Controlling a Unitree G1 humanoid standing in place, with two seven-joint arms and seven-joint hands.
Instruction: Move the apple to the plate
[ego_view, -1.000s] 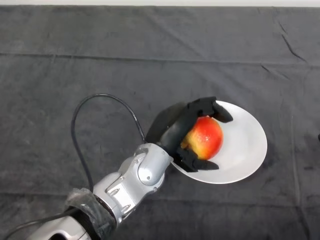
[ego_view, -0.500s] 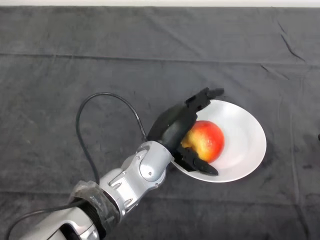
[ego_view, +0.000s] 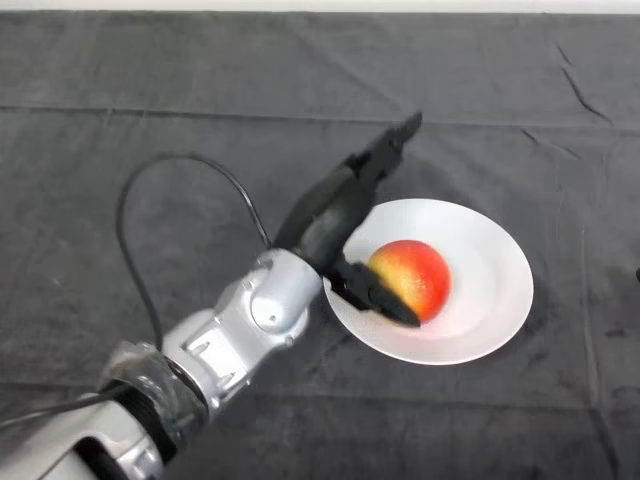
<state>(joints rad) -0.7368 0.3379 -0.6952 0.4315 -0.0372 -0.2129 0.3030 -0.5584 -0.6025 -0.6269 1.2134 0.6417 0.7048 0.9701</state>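
A silver-grey arm (ego_view: 240, 330) reached in from the lower left, across a table (ego_view: 150, 120) draped in dark cloth, toward a white plate (ego_view: 495, 300). At the arm's end, just left of the plate, was the black left hand (ego_view: 335, 210). Its fingers (ego_view: 385, 150) were straight and spread wide, pointing up past the plate's far-left rim, while the thumb (ego_view: 375, 297) stretched over the plate's near-left rim, right beside the apple. The hand gripped nothing.

The apple (ego_view: 412, 278), red with a yellow patch, sat on the plate, slightly left of the plate's centre, apparently resting free of the hand, though whether the thumb brushed it could not be told.

Judged from this, the apple was delivered and the step in hand was the release. The next move called for drawing the hand away from the plate without the thumb nudging the apple or catching the rim.
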